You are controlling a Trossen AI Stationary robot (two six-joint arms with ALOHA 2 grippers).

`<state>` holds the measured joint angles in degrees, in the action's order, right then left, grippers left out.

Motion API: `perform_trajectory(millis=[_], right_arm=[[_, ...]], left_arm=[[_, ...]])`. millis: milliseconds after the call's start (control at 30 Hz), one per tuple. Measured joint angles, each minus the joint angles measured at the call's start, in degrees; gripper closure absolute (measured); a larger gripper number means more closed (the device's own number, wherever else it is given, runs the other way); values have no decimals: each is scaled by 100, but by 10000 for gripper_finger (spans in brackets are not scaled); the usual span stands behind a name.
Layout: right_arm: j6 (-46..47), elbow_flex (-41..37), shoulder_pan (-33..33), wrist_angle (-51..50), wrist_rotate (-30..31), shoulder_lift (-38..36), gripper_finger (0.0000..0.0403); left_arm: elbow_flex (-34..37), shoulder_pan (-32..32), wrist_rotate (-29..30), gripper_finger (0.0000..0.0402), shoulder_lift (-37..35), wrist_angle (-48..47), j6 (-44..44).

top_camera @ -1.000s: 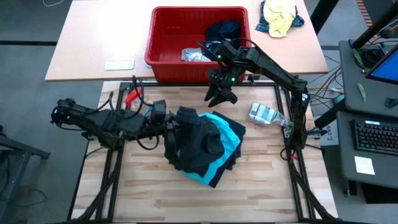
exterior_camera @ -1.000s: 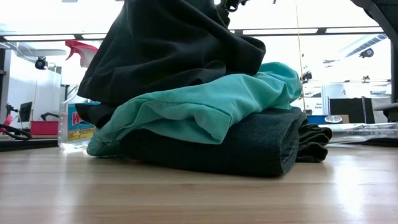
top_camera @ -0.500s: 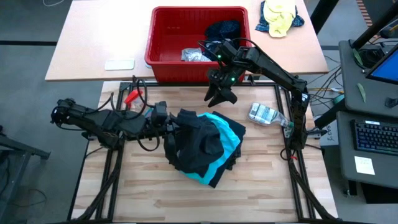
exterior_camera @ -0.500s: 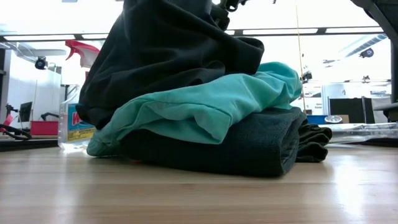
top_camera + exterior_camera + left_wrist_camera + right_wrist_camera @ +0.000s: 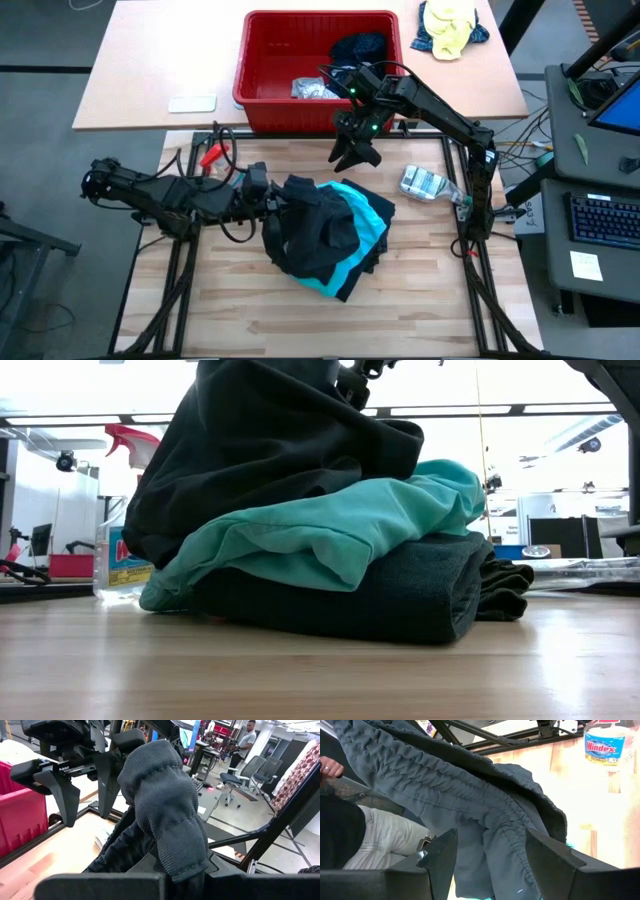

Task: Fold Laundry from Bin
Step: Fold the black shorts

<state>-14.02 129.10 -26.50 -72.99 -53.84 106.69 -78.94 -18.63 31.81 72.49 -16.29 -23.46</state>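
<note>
Jaws unseen: left gripper buried in black garment.

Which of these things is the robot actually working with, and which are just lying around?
Part of the job: black garment, turquoise garment, dark grey garment, red bin, left gripper, right gripper.

Lying about: spray bottle, yellow-and-blue cloth, white pad.

three garments stacked; one bin; one spray bottle.
</note>
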Motion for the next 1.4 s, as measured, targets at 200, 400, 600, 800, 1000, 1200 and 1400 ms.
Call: perform_trajectory(millis=[200,400,600,800,1000,1200,1400], right_arm=[[2,0,0,0,6,0,184],[9,0,-2,2,171,0,183],[252,0,-2,-52,937,-31,184],[362,0,28,-40,1229,-283,184],[870,283,49,1216,1213,-453,184],[593,476,76,940,1120,-691,184],[48,100,96,-125,1580,-636,184]], left_arm=[[0,0,3,393,-7,0,2],[0,0,12,393,-23,2,45],[-228,27,115,393,-55,21,634],[-847,50,227,393,-96,-296,1083],[-1477,50,217,393,-105,-1750,641],[-1785,46,63,393,-85,-3418,-889],[-1698,37,-1351,393,14,-3601,-1738]])
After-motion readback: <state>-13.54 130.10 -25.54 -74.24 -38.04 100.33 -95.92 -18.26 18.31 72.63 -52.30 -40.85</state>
